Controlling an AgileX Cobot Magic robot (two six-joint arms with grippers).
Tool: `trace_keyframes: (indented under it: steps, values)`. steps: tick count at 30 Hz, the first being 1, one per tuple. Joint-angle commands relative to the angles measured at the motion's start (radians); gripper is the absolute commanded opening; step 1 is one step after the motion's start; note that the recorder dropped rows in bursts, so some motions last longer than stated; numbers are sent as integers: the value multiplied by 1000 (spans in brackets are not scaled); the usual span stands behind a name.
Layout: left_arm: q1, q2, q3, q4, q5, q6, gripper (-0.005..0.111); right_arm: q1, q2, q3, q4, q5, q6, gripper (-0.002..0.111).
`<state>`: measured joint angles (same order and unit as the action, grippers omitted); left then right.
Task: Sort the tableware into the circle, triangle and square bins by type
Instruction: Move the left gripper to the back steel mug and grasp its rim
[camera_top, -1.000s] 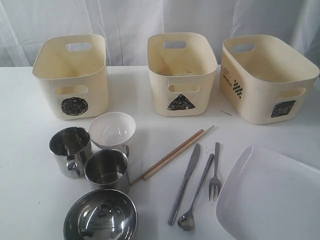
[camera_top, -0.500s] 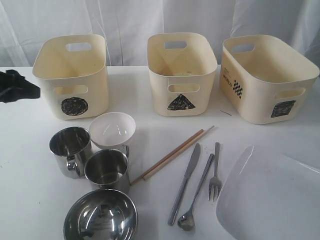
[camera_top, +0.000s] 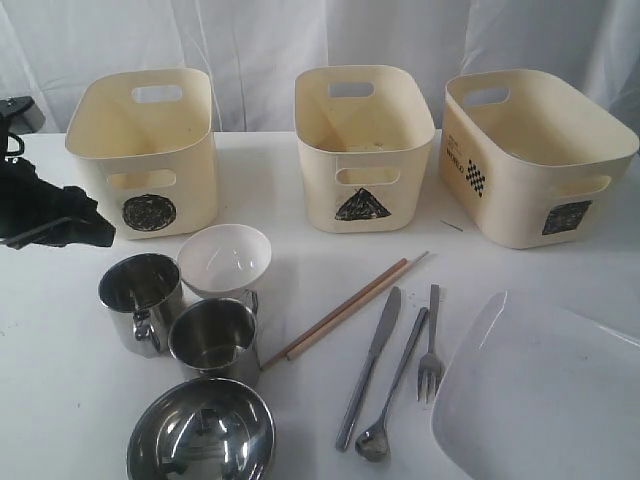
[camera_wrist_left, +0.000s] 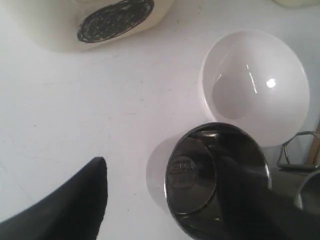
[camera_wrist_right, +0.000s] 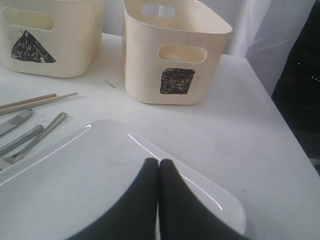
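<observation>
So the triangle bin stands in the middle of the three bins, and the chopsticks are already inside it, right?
Not quite. The triangle bin does stand in the middle, but the chopsticks are not inside it: they lie on the table in front of it, beside the knife. The exterior view shows this.

Exterior view: raised, at the near edge of the table (camera_top: 60, 400), facing far and tilted down. Mid distance. Frame takes in the circle bin (camera_top: 145, 150), triangle bin (camera_top: 362, 140) and square bin (camera_top: 535, 155) along the far side, curtain (camera_top: 260, 40) behind. Plate (camera_top: 540, 400) is cut off at the near right corner.

Left wrist view: very close, almost straight down on the left mug (camera_wrist_left: 192, 172) and white bowl (camera_wrist_left: 255, 85). Shares these and the circle bin's front with the exterior view.

Right wrist view: low and close over the plate, facing far. Shares plate, chopsticks (camera_wrist_right: 35, 98), triangle and square bins with the exterior view.
</observation>
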<state>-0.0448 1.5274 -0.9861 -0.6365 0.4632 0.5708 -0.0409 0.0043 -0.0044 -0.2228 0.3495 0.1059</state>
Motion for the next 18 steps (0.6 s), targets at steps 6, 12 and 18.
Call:
trace_keyframes:
  steps: [6,12,18]
  values:
    - [-76,43,-99,131,88,-114,66,-1,-4,4,-3,1,3,0]
    - [-108,70,-108,233,111,-189,66,-1,-4,4,-3,1,3,0]
    - [-108,74,-108,241,133,-199,66,-1,-4,4,-3,1,3,0]
